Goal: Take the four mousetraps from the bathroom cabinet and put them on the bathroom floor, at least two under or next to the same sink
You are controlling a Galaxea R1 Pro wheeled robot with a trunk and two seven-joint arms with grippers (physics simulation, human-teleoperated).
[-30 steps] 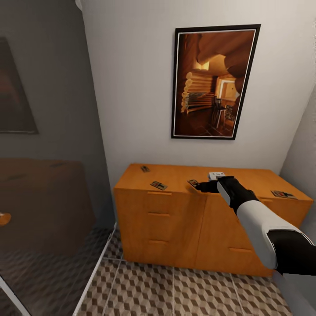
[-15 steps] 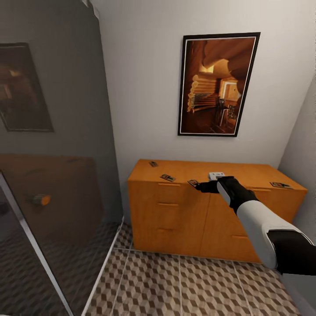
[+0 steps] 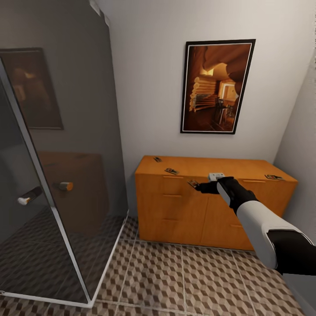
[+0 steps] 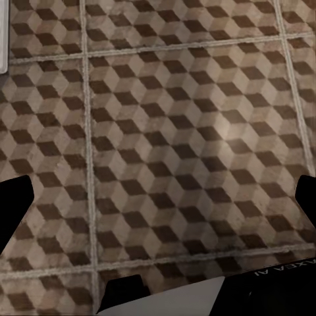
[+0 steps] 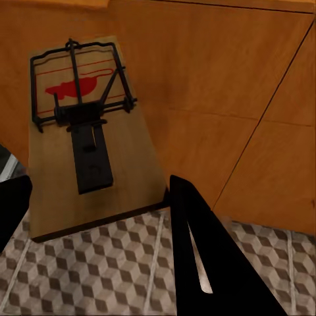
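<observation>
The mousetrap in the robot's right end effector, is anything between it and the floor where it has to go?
Nothing visible is in the way. The right end effector holds the mousetrap out in front of the cabinet, and below it the patterned bathroom floor shows bare tiles. The sink's spot can't be judged from here.

The orange-brown cabinet (image 3: pixel 206 206) stands against the white wall on the bathroom floor (image 3: pixel 175 276), whose cube-patterned tiles also show beneath the left wrist camera (image 4: pixel 158 151). On the cabinet top lie three mousetraps: one near the back left corner (image 3: pixel 157 159), one just behind the left front edge (image 3: pixel 171 170), and one at the far right end (image 3: pixel 274 177).
</observation>
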